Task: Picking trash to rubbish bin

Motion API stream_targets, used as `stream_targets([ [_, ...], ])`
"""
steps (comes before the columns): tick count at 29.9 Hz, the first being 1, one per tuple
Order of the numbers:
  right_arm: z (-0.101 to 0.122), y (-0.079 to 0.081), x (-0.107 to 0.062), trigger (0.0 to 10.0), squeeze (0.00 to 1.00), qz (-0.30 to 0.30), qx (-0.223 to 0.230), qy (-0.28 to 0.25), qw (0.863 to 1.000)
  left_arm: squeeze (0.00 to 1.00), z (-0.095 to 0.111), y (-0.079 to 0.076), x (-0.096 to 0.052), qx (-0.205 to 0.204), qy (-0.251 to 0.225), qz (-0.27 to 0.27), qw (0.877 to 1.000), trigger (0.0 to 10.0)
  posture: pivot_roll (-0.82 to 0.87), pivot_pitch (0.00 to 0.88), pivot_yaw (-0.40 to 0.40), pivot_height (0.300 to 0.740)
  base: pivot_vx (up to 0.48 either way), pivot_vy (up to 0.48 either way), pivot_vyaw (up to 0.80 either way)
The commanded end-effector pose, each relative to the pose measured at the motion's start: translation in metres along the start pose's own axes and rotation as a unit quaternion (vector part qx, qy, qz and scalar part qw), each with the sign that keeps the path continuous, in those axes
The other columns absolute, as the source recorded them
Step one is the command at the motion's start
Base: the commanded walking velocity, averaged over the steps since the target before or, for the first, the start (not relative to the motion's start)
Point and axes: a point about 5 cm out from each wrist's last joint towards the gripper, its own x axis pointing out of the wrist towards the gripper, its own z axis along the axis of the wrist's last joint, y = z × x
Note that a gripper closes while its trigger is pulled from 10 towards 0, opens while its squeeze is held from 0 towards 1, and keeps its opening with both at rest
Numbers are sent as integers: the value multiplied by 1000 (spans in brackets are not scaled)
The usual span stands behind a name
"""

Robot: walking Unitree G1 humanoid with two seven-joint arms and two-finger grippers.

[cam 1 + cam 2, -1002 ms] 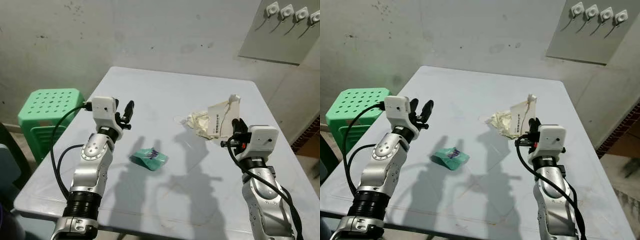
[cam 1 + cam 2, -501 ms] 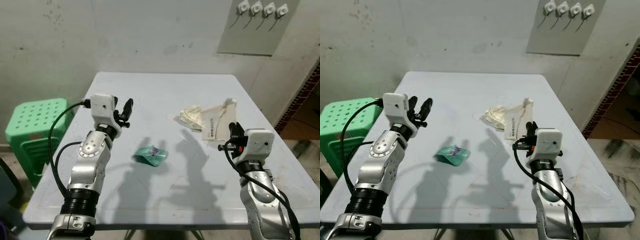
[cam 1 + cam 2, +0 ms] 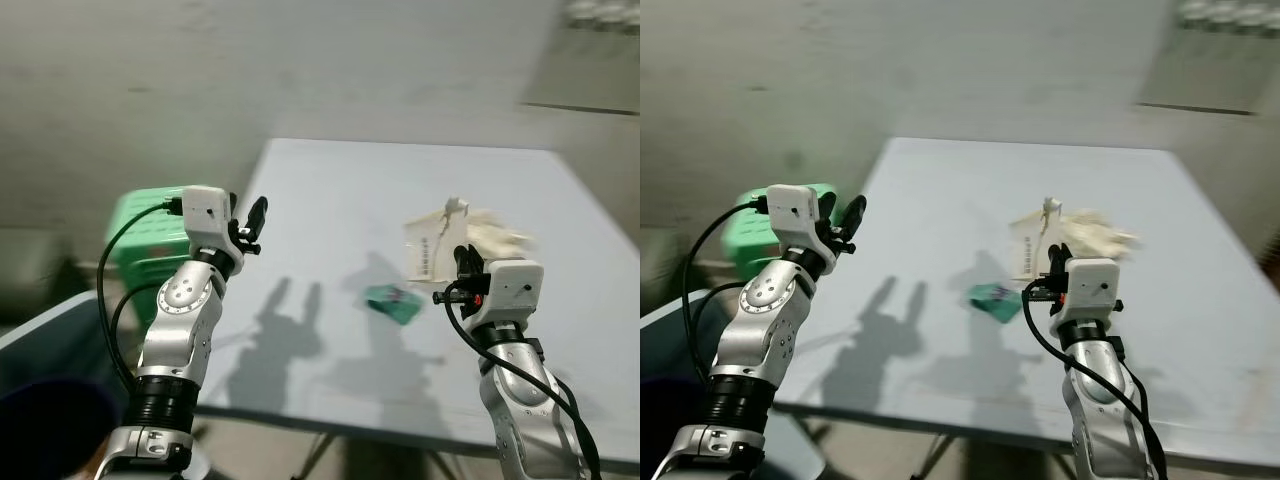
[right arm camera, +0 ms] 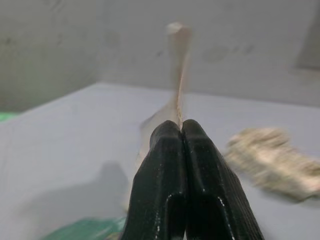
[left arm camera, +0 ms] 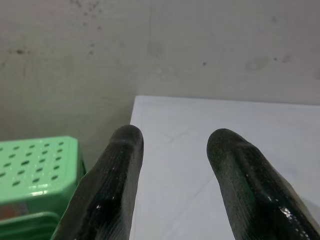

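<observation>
A beige paper wrapper (image 3: 430,246) with printed text stands upright over the grey table (image 3: 330,190), and my right gripper (image 3: 462,262) is shut on its lower edge. The right wrist view has the two fingertips pressed together (image 4: 181,126) with the paper (image 4: 177,60) rising from between them. A crumpled cream wrapper (image 3: 497,232) lies on the table just beyond. A green packet (image 3: 392,303) lies flat to the left of my right gripper. My left gripper (image 3: 255,215) is raised, open and holding nothing, near the table's left edge.
A green plastic stool (image 3: 150,225) stands left of the table, also seen past the left fingers (image 5: 30,167). A dark rounded object (image 3: 45,425) and a grey-blue surface (image 3: 60,335) sit low on the left, blurred. A stained wall (image 3: 300,70) is behind.
The camera has swung left, so the table now sits to the right and the picture is blurred. The right gripper still holds the paper, now apart from the crumpled wrapper.
</observation>
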Motion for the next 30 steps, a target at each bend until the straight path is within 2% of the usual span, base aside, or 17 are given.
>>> stream_targets([
  [1, 4, 0, 1, 10000, 0, 2, -2, -7, 1000, 0, 2, 3, 0, 13, 0, 3, 1000, 10000, -103, 0, -4, 740, 0, 0, 800],
  [30, 5, 2, 2, 10000, 0, 14, -5, -5, 1000, 0, 1, 5, -1, 13, 5, 13, 1000, 10000, -98, 0, -12, 740, 0, 0, 800],
])
